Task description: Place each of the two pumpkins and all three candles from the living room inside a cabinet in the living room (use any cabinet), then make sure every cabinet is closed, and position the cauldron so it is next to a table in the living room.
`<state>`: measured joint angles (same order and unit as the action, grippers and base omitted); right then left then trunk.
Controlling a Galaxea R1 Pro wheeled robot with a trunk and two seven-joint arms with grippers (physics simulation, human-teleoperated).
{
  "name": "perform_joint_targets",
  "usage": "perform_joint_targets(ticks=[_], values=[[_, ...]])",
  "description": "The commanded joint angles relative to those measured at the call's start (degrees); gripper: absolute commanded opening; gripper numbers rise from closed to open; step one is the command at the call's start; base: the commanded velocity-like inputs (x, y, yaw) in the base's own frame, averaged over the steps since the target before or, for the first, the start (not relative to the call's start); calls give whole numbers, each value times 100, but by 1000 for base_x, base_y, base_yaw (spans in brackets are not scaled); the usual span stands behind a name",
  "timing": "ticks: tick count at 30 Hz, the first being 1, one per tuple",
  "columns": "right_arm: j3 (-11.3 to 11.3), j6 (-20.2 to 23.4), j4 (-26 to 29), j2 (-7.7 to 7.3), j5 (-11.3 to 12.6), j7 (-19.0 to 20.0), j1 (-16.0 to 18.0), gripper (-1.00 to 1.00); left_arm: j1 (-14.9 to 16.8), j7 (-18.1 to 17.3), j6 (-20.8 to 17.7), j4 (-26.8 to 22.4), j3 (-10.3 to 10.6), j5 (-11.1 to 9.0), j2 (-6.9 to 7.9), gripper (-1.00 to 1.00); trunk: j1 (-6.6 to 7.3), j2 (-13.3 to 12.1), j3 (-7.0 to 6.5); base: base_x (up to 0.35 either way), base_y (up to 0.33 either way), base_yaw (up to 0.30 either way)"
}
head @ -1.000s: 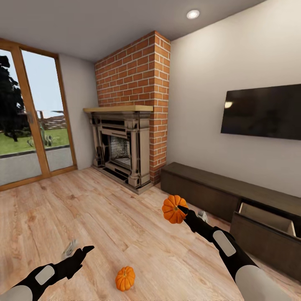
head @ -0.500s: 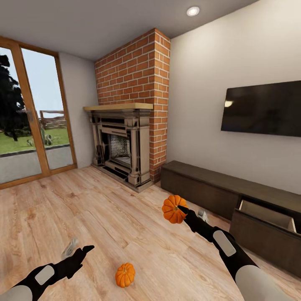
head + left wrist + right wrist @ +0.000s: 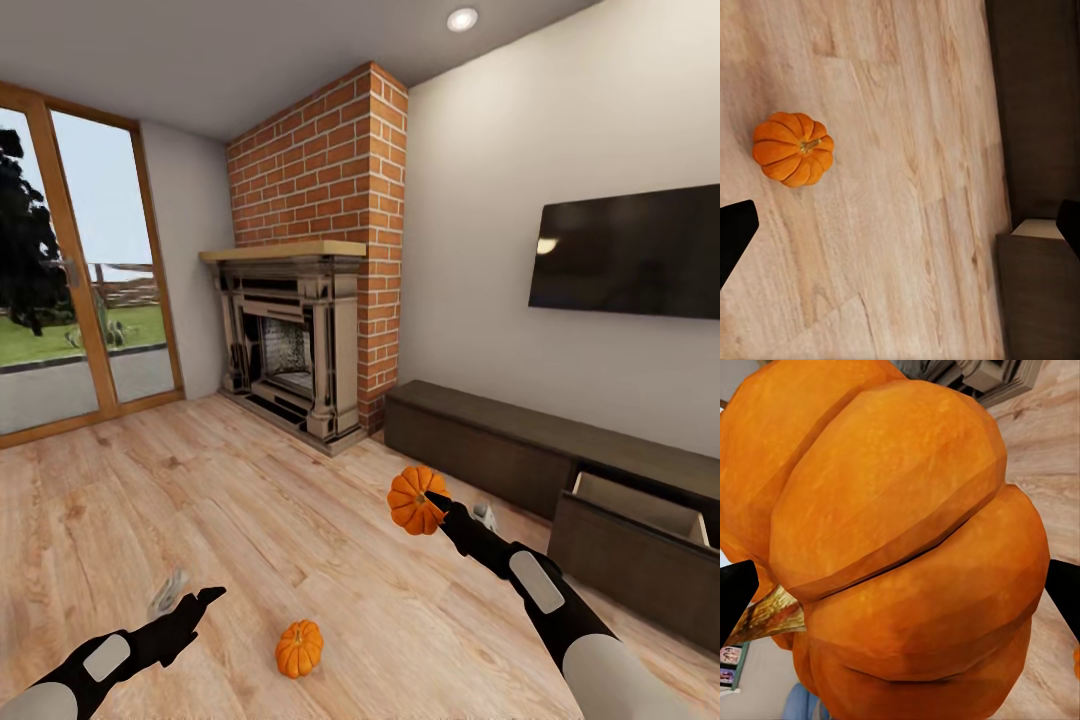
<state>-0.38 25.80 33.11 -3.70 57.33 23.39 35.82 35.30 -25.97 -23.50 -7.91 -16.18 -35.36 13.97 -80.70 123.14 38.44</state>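
Two pumpkins are in play. One pumpkin (image 3: 415, 500) sits clamped between the fingers of my right tool (image 3: 432, 503), held in the air over the wood floor (image 3: 250, 500); in the right wrist view its ribbed body (image 3: 900, 547) bulges past both dark fingertips, so I judge the grip to be on the rounded sides and shallow. The second pumpkin (image 3: 299, 648) lies on the floor, near my left tool (image 3: 190, 598), whose fingers stand wide apart and hold nothing; the left wrist view shows it (image 3: 793, 148) lying apart from both fingertips.

The cabinet (image 3: 520, 470) runs along the white wall, with one drawer (image 3: 640, 510) pulled open, well apart from my load. The risk I see is the pumpkin slipping out during the carry, since a smooth round body can squirt from a pinch. Another is clipping the drawer front on approach and knocking the fruit loose outside it.
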Motion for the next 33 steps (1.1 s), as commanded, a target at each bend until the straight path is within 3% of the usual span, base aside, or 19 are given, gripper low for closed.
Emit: perform_joint_targets(ticks=[1, 33], values=[[-6, 39, 2, -2, 56, -1, 4, -100, 3, -9, -49, -3, -34, -15, -1, 100, -22, 45, 25, 0, 0, 0], [-6, 42, 2, -1, 59, 7, 4, -100, 3, -19, -51, -9, -25, -15, 1, 100, -724, 1328, 599, 0, 0, 0]])
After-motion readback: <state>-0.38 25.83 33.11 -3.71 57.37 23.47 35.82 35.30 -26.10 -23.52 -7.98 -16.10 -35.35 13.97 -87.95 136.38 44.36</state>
